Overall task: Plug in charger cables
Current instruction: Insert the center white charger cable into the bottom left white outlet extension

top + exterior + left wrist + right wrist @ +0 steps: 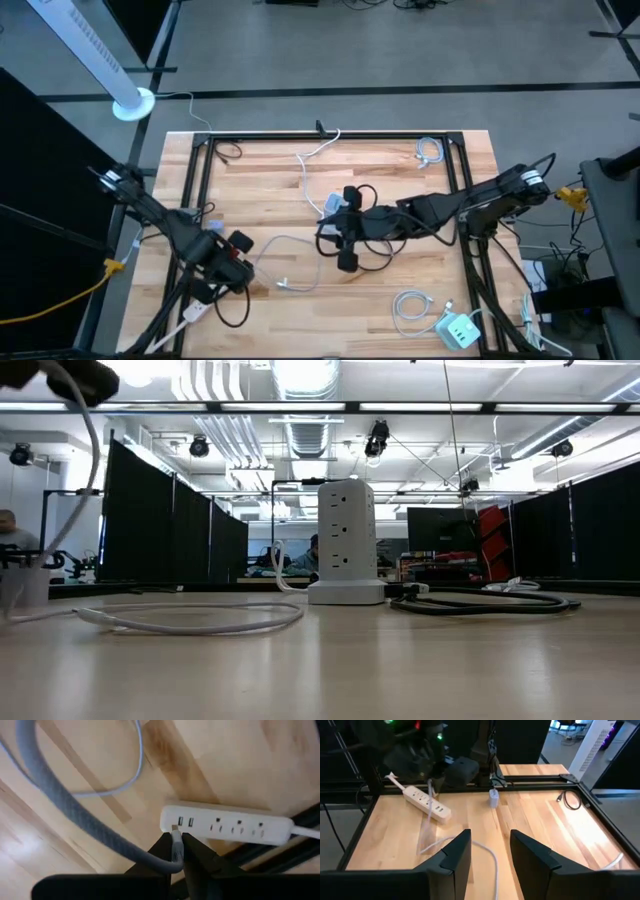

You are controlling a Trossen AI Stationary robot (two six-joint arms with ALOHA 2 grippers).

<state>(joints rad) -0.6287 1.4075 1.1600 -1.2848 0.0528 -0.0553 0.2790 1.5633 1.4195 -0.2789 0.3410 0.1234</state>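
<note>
My left gripper [176, 851] is shut on the plug end of a white braided charger cable [75, 815], well above the USB end of the long white power strip [225, 825], near the table's near-left corner [208, 295]. The cable's slack loop [280, 245] lies on the wood. My right gripper [490, 851] is open over the table's middle [345, 240], touching nothing. Other cables lie loose: a white coil [410, 305], a white one [430, 150], a black one [230, 152]. My left gripper pinches the cable's plug [176, 845] between its two fingertips, fingers running along the plug. The plug's tip is in the air well above the strip, not at its end USB port [175, 827]. The cable bends back from the fingers in a raised, slack arc.
A white socket tower [345, 540] stands mid-table beside a black cable coil [480, 602]. A white charger block [458, 330] sits near the right near corner, another small one [493, 797] near the strip. A black metal frame [330, 138] rims the table.
</note>
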